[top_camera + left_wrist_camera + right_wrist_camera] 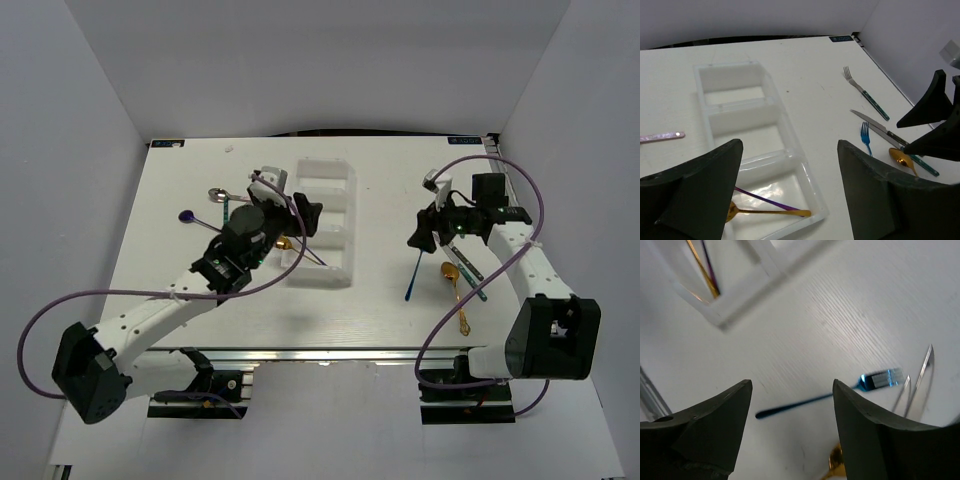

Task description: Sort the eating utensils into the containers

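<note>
While both pincers hang released and hold nothing, ten utensils can be counted across the white bench (370,170), along with one tray (735,104) of three compartments in a row.

Two utensils lie in the tray's end compartment nearest the arm bases: a gold piece (775,212) and a slim purple piece (765,200), crossing each other. The left pincer (790,150) hovers over that end with its fingers spread wide. In its wrist view the two pieces sit below the gap and toward the left finger, apart from both fingers.

Five utensils lie to the right of the tray: a blue fork (805,402), a gold spoon (900,159), two knives (875,125) and a green-handled fork (865,93). The right pincer (792,387) is open above the blue fork. From its wrist camera the fork's handle runs across beneath the gap between the fingers, with the tines toward the right finger. The gold spoon shows at the bottom edge of that view, and two silver blades beyond the tines are too blurred to tell apart.

Three more lie left of the tray, well away from either pincer: a silver spoon, a purple spoon and a green-handled piece. A pinkish handle at the left edge of the left wrist view probably belongs to one of them.
</note>
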### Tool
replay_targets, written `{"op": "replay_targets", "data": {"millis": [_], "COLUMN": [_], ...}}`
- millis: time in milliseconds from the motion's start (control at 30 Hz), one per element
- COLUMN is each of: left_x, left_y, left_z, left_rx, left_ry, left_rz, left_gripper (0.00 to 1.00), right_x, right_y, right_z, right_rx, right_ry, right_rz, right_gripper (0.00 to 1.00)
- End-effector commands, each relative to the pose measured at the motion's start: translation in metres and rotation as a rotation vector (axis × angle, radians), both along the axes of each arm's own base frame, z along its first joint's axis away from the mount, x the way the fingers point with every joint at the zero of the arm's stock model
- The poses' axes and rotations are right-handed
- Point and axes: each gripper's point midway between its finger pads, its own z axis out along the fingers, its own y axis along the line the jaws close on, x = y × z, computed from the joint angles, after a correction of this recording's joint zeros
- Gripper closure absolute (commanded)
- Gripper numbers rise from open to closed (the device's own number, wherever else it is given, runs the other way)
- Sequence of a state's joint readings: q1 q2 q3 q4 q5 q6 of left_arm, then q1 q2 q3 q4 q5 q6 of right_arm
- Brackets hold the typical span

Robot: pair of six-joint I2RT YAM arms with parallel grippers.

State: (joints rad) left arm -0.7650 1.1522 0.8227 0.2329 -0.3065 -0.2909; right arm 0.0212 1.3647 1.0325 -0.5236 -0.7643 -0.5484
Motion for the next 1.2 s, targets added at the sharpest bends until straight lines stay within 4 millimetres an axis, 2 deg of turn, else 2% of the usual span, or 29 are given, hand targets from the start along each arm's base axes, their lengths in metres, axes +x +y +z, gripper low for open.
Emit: {"op": "replay_targets", "data": {"millis": [0,33,67,100,200,267,433,533,700,833,1167], "left_x": [-0.018,-0.022,-0.015,-0.017,-0.016,-0.019,-0.020,-0.022,-0.026,-0.025,-0.026], "left_y": [0.008,0.005,0.016,0.020,0.032,0.034,0.050,0.057,0.059,0.066,0.069], "left_z": [-0.008,-0.010,-0.014,-0.022,-0.045,-0.049,-0.050,-0.038,-0.029,-0.023,-0.021], "left_rx": [0.157,0.159,0.175,0.195,0.230,0.217,0.250,0.245,0.233,0.232,0.241], "left_ry": [0.081,0.103,0.126,0.162,0.197,0.190,0.166,0.127,0.096,0.075,0.059], "left_rz": [-0.182,-0.241,-0.222,-0.236,-0.207,-0.210,-0.160,-0.136,-0.134,-0.098,-0.096], "left_gripper": [0.12,0.11,0.08,0.08,0.07,0.06,0.05,0.05,0.05,0.05,0.05], "right_x": [-0.015,-0.020,-0.034,-0.038,-0.056,-0.066,-0.081,-0.086,-0.083,-0.077,-0.076], "right_y": [-0.050,-0.063,-0.070,-0.084,-0.109,-0.115,-0.120,-0.124,-0.126,-0.122,-0.122], "right_z": [-0.024,-0.028,-0.041,-0.048,-0.066,-0.075,-0.091,-0.099,-0.109,-0.119,-0.143], "right_rx": [-0.297,-0.368,-0.404,-0.472,-0.598,-0.629,-0.659,-0.678,-0.693,-0.674,-0.665], "right_ry": [0.054,0.061,0.113,0.132,0.171,0.194,0.273,0.300,0.319,0.339,0.392], "right_rz": [-0.131,-0.160,-0.174,-0.222,-0.295,-0.311,-0.322,-0.333,-0.333,-0.326,-0.323], "right_gripper": [0.28,0.28,0.27,0.26,0.26,0.26,0.31,0.34,0.36,0.42,0.52]}}
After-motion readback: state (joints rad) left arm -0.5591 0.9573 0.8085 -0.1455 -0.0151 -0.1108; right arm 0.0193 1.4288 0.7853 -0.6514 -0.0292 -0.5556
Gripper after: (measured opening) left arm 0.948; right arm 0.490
